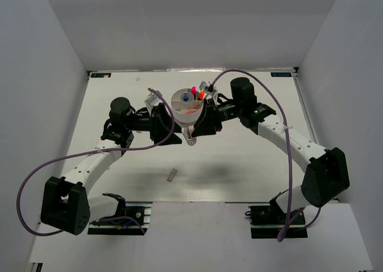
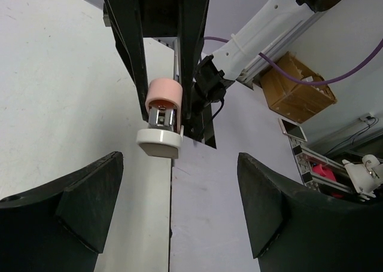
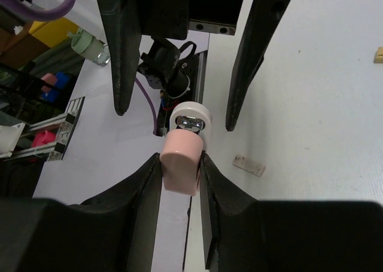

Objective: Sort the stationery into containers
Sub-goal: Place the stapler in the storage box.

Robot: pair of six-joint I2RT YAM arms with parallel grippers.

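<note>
From above, your round white plastic tub (image 1: 178, 112) stood mid-worktop (image 1: 257, 164), with a blue-capped bottle (image 1: 187, 96) and an orange-capped highlighter (image 1: 201, 95) upright inside. One small beige eraser (image 1: 172, 175) lay loose nearer the bases, unsorted. Just before the tub hung a small pink-and-white piece (image 1: 190, 140) with a metal insert.

In the left wrist view, your left pincer (image 2: 178, 158) stood released, fingers spread wide, with that piece ahead between them and touching neither.

In the right wrist view, your right pincer (image 3: 181, 167) was clenched on the pink end, the white end pointing away. I judge you held it by one end so your left pincer could take the other.
</note>
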